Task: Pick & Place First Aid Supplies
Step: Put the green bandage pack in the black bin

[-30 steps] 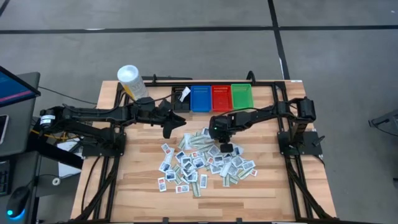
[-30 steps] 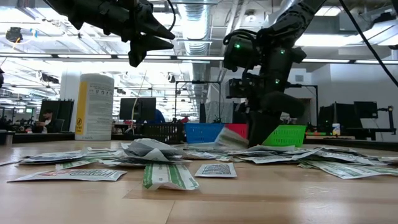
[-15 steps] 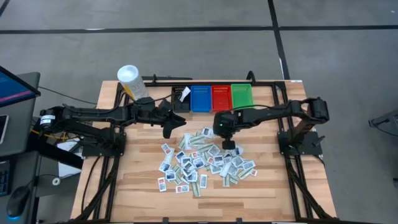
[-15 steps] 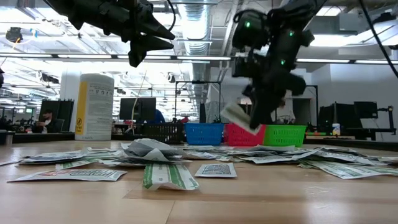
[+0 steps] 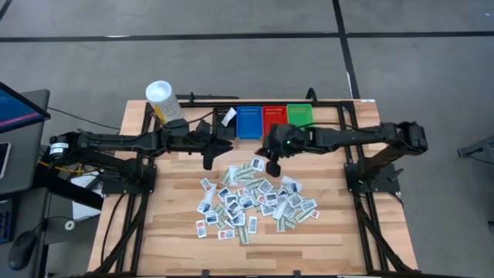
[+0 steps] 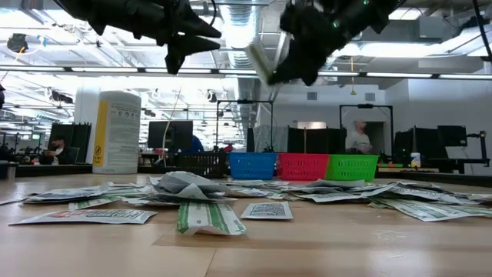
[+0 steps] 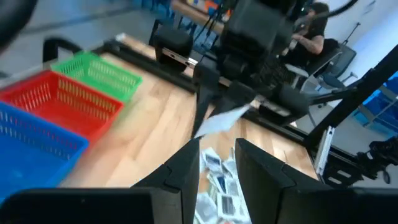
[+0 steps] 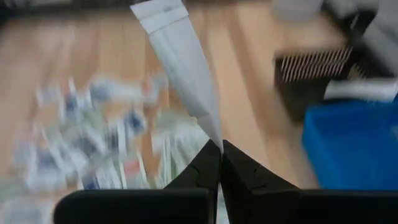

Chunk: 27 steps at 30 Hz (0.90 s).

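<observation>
The first aid supplies (image 5: 255, 201) lie as a loose heap of small flat packets on the wooden table, seen low across the low view (image 6: 231, 192). My right gripper (image 5: 272, 160) is high above the far edge of the heap, near the bins, shut on one white packet (image 8: 180, 59). That packet also shows in the low view (image 6: 261, 58) and in the left wrist view (image 7: 224, 118). My left gripper (image 5: 210, 158) hovers in the air left of it, open and empty (image 7: 217, 168). My right gripper pinches the white packet by its narrow end (image 8: 214, 138) between the two fingertips (image 8: 202, 162). The rest of the packet sticks out past the fingertips. It is lifted clear of the table and tilted (image 6: 261, 58).
Along the far edge stand a black bin (image 5: 225, 123), a blue bin (image 5: 249, 121), a red bin (image 5: 275, 120) and a green bin (image 5: 300, 117). A white tub with a yellow label (image 5: 162, 100) stands at the far left. Bare wood lies left of the heap and along the near edge.
My right gripper has risen from the heap with the white packet, lifting it clear of the table and carrying it high up, toward the far edge and the bins and slightly left. The heap stays where it was.
</observation>
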Tool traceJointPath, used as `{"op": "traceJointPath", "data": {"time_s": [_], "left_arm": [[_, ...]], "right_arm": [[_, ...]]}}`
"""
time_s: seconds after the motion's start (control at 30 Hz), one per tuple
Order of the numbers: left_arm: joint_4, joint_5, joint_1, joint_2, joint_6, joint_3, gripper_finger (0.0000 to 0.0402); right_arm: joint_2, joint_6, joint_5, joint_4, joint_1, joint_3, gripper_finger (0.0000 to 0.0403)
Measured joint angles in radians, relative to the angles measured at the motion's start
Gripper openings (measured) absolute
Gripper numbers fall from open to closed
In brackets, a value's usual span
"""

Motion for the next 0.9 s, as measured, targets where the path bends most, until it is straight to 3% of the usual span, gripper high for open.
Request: {"op": "traceJointPath", "data": {"time_s": [0.27, 0.53, 0.9], "left_arm": [[0.131, -0.024, 0.001, 0.003, 0.147, 0.000, 0.0104], [0.228, -0.024, 0.000, 0.003, 0.321, 0.000, 0.0104], [0.242, -0.023, 0.007, 0.003, 0.258, 0.000, 0.0104]], "right_arm": [[-0.033, 0.088, -0.001, 0.223, -0.007, 0.001, 0.0004], [-0.030, 0.108, -0.027, 0.282, -0.006, 0.002, 0.0004], [-0.030, 0.108, -0.027, 0.283, -0.004, 0.002, 0.0005]]}}
